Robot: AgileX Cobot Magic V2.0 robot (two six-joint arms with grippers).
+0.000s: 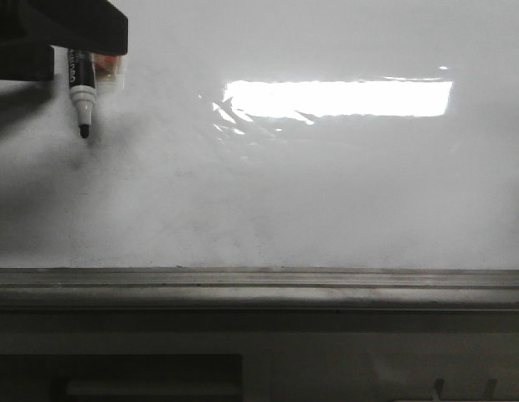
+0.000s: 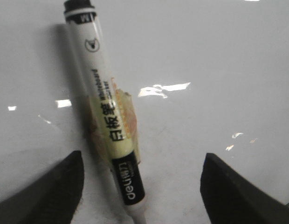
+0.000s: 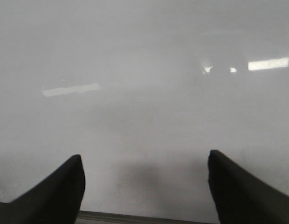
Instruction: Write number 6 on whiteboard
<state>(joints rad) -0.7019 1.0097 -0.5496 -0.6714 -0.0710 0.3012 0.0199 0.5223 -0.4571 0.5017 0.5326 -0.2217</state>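
Note:
The whiteboard (image 1: 326,193) fills the front view, glossy and smudged; no number 6 shows on it in any view. A white marker pen (image 1: 81,92) with a black tip pointing at the near edge is at the far left, under my left gripper (image 1: 67,38). In the left wrist view the marker (image 2: 107,116), with yellowish tape round its middle, sits between the wide-apart jaws of my left gripper (image 2: 142,161), nearer one finger, and neither finger touches it. My right gripper (image 3: 145,161) is open and empty over the board (image 3: 144,56); it is not in the front view.
A grey metal ledge (image 1: 259,285) runs along the board's near edge; it also shows in the right wrist view (image 3: 135,217). A bright lamp reflection (image 1: 335,98) lies on the board right of centre. A dark shelf sits below the ledge.

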